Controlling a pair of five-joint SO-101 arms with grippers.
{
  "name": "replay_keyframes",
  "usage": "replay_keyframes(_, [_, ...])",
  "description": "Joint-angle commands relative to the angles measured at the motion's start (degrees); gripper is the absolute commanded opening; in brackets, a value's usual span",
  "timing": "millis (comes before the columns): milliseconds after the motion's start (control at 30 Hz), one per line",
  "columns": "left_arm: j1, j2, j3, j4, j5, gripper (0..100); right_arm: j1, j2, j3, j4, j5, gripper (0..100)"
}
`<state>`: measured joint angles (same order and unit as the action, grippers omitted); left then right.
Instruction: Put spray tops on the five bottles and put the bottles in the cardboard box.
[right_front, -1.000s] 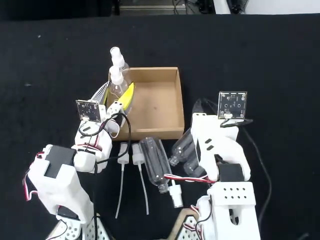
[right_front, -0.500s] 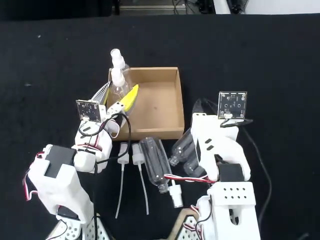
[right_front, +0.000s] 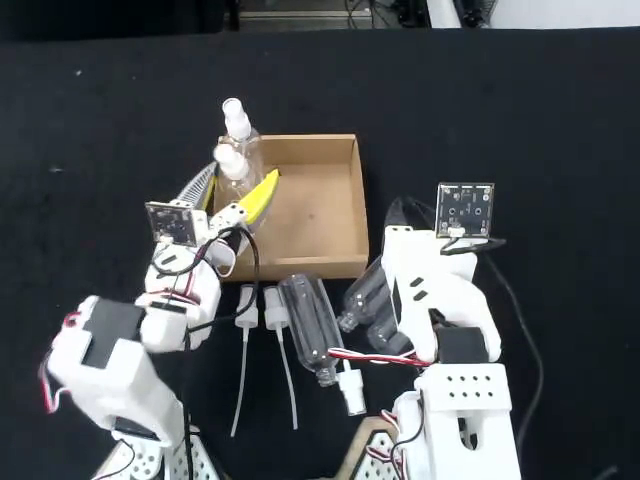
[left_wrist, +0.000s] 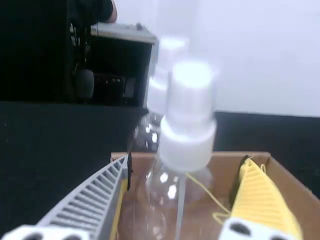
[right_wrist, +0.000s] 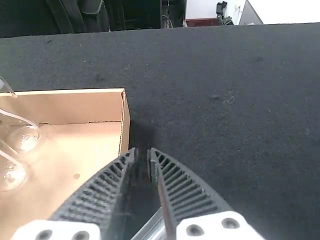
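With the capped bottle (right_front: 230, 165) standing at the left side of the cardboard box (right_front: 320, 210), upper left of centre, and the left pincer (right_front: 238, 180) spread wide around it, a straight withdrawal is probably being called for, so that nothing is being knocked over.

Readable text: none in any view.
cardboard box (right_front: 318, 212): plain brown walls and floor at the centre of the high view; no print legible.
bottles (right_front: 236, 172): clear plastic with white tops, at the box's upper left corner; no label can be read.
camera boards (right_front: 465, 208): small square boards at mid-left and mid-right of the high view; their markings are too small to read.
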<state>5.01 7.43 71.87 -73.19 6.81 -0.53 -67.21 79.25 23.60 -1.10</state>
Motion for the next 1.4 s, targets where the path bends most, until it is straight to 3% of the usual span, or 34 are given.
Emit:
replay_keyframes(0, [-0.7, -10.8, 2.4, 6.9, -0.4, 31, 1.0, -1.5, -0.4, -1.7, 0.2, 2.8])
replay_keyframes(300, [-0.1, -32.2, 1.5, 40.0, -0.4, 31, 1.0, -1.5, -0.4, -1.7, 0.2, 2.8])
replay_keyframes(533, [-0.2, -44.0, -9.5, 80.0, -0.1, 31, 1.0, -1.5, -0.4, -1.7, 0.2, 2.8])
replay_keyframes(667, [-0.4, -44.9, -16.5, 95.4, 0.1, 31, 1.0, -1.3, -0.3, -1.7, 0.2, 2.8])
replay_keyframes(933, [0.0, -42.9, -18.7, 104.8, 0.1, 30, 1.0, -1.3, -0.3, -1.7, 0.2, 2.8])
replay_keyframes(1133, [0.0, -42.9, -20.8, 107.2, -0.4, 12, 1.0, -1.3, -0.3, -1.7, 0.2, 2.8])
replay_keyframes(1367, [2.5, -42.7, -20.3, 106.8, -0.3, 18, 1.0, -1.4, -0.3, -1.7, 0.2, 2.8])
